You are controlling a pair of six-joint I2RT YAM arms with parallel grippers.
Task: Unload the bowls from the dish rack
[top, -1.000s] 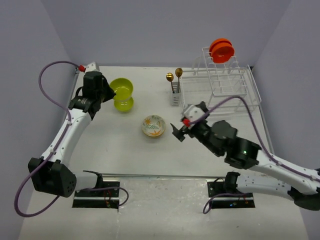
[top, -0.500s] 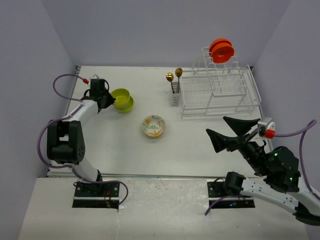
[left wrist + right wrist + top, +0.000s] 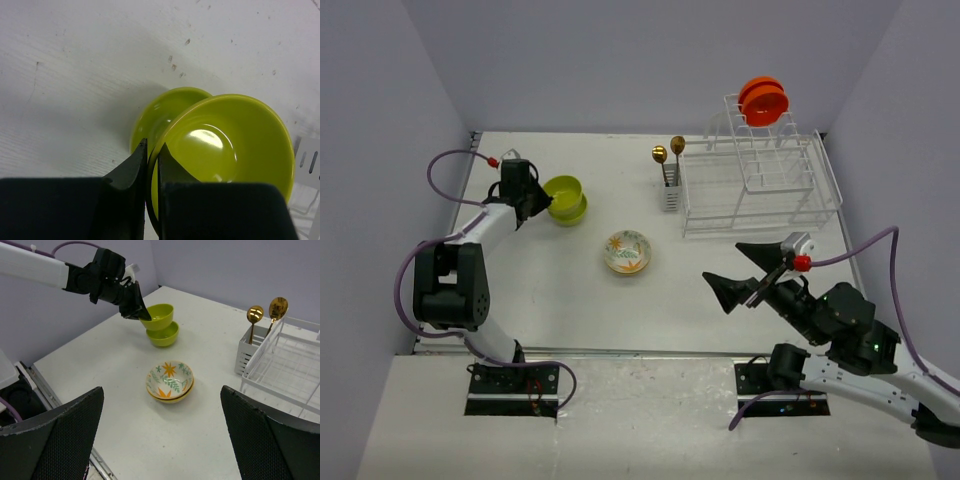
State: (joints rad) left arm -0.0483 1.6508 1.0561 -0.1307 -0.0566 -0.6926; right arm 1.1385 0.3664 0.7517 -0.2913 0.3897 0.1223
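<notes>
By my reckoning I'm past halfway: the lime bowls (image 3: pixel 565 198) and the floral bowl (image 3: pixel 627 251) are out on the desk (image 3: pixel 570 290), while the orange bowls (image 3: pixel 763 100) stand on edge in the upper tier of the rack (image 3: pixel 760 222), left to fetch. My left claw (image 3: pixel 151 150) is clenched on the rim of the top lime bowl (image 3: pixel 230 150), which is nested in its twin at far left; I can't tell if it's seated. My right claw (image 3: pixel 722 262) hangs spread wide, empty. The bowls are round, smooth and glossy; the rack is thin white wire.
</notes>
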